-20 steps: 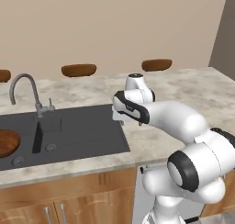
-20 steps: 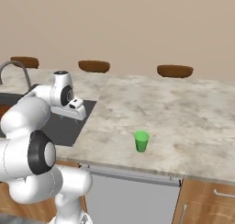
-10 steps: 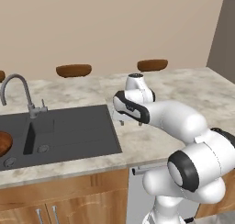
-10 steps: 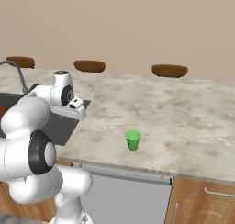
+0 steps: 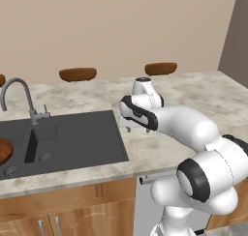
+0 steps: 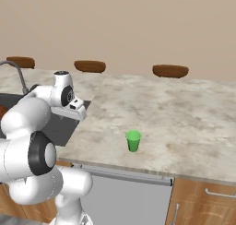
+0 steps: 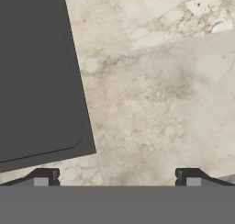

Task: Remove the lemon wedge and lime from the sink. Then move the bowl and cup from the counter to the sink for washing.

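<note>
We see the arm folded forward over the counter (image 5: 160,148), wrist bent down, and the gripper (image 5: 138,129) hangs just past the right edge of the sink (image 5: 72,138), above bare marble. In the hand view its fingertips (image 7: 43,177) stand wide apart with nothing between them. The bowl (image 5: 4,150) sits in the sink's left basin, partly cut off by the frame edge. The cup (image 6: 133,140) stands upright on the counter, well to the right of the gripper.

Green cup (image 6: 133,140) upright on counter — bowl (image 5: 4,150) in sink (image 5: 72,138)
</note>
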### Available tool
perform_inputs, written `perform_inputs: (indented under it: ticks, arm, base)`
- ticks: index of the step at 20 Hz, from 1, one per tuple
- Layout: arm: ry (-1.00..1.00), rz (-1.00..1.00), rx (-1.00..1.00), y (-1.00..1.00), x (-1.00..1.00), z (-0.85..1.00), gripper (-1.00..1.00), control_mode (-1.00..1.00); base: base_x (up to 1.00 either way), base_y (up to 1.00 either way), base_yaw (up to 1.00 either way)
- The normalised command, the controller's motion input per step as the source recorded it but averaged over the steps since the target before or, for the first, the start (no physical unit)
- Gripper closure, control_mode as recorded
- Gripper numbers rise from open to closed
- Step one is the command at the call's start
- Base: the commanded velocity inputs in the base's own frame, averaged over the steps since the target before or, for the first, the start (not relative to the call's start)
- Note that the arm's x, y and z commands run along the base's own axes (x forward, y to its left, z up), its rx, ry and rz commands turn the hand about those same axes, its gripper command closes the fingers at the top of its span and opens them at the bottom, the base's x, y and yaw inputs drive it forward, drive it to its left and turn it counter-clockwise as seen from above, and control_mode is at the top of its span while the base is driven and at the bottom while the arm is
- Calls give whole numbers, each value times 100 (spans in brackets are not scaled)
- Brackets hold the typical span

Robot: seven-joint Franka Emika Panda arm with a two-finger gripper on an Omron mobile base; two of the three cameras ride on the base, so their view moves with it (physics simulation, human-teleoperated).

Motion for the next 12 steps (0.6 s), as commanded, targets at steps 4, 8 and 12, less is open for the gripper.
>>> perform_inputs:
  ticks: [4,8,12]
  arm:
    - [3,-10,2,-12,11,5,-100,-100]
    - [9,-5,3,-28,13,16,-100,-100]
    - [15,0,0,-35,11,17,-100,-100]
  base:
    - [0,0,0]
    - [0,0,0]
    - [0,0,0]
